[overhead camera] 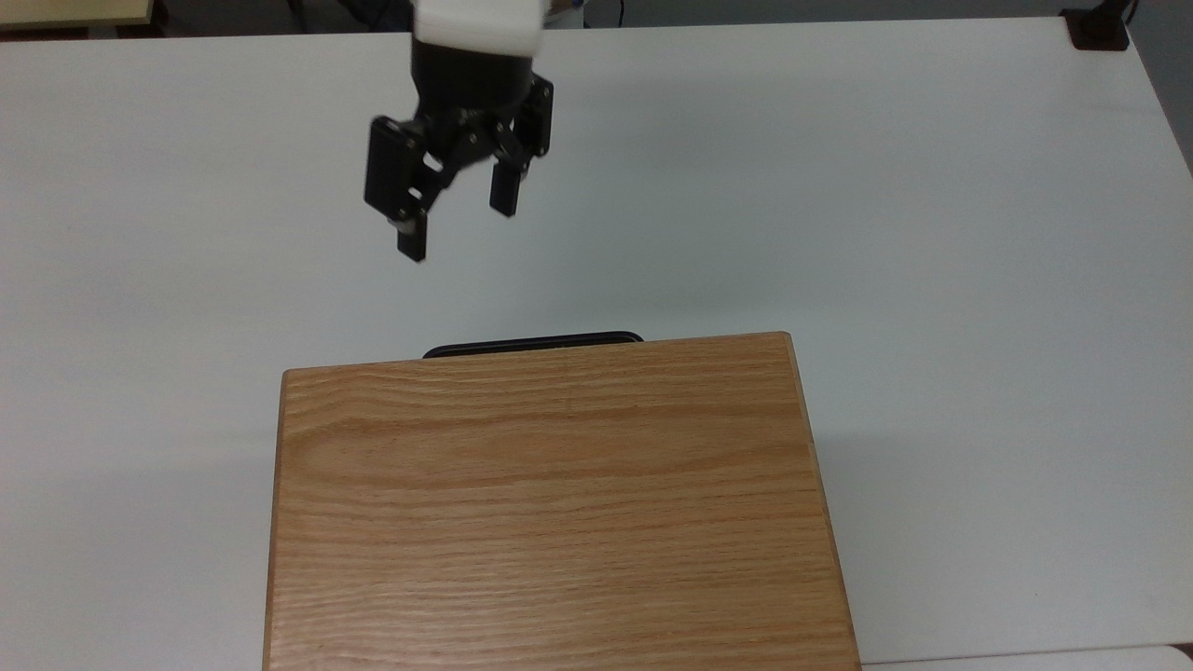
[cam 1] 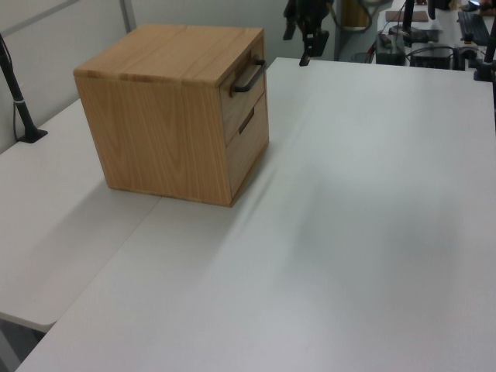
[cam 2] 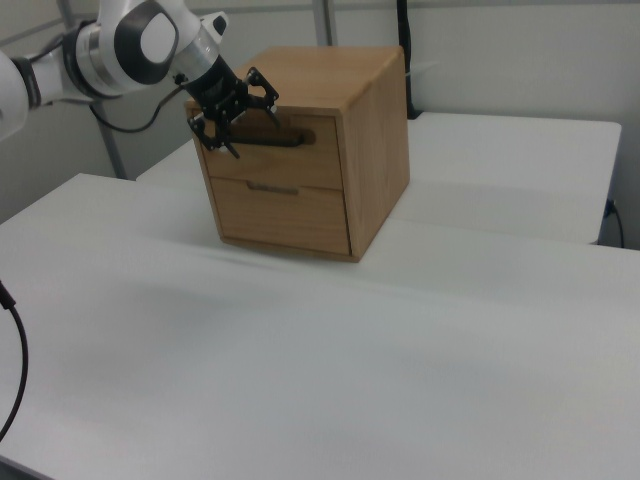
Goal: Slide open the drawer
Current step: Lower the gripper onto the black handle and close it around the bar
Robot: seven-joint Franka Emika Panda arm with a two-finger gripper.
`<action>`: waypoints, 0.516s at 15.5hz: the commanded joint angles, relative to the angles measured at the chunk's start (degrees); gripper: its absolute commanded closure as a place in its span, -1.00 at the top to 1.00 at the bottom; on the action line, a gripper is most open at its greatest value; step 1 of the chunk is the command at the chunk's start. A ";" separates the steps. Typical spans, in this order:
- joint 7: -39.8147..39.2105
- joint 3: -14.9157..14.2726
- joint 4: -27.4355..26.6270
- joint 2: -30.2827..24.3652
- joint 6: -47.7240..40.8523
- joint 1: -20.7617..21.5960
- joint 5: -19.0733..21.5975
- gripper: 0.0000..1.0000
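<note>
Drawer [cam 2: 272, 150]: shut, black handle [overhead camera: 532, 344] untouched. Gripper [overhead camera: 459, 228]: jaws spread, empty, above tabletop [overhead camera: 839, 186], apart from handle.

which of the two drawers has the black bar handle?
The upper drawer: its long black bar handle stands out from the front. The lower drawer has just a cut-out slot in its top edge.

White Franka arm [cam 2: 120, 45] of rounded segments, grey disc cap on its joint, black cable trailing behind, black two-finger gripper [overhead camera: 457, 219] with angular linkage frame, small silver screws, flat rectangular fingers [overhead camera: 504, 191]
</note>
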 commanded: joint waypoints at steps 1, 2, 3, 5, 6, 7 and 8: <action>-1.58 -0.76 -0.72 3.79 7.57 3.20 -8.28 0.69; -1.67 -0.93 -0.72 4.23 8.54 3.64 -9.53 0.62; -1.67 -1.02 -0.72 4.84 9.25 4.08 -10.50 0.51; -1.67 -1.11 -0.72 5.64 10.74 5.23 -12.08 0.31; -1.67 -1.11 -0.72 5.73 11.10 5.66 -12.26 0.08; -1.67 -1.11 -0.72 5.73 11.19 5.67 -12.44 -0.18; -1.67 -1.11 -0.81 5.64 11.10 5.76 -12.53 -0.39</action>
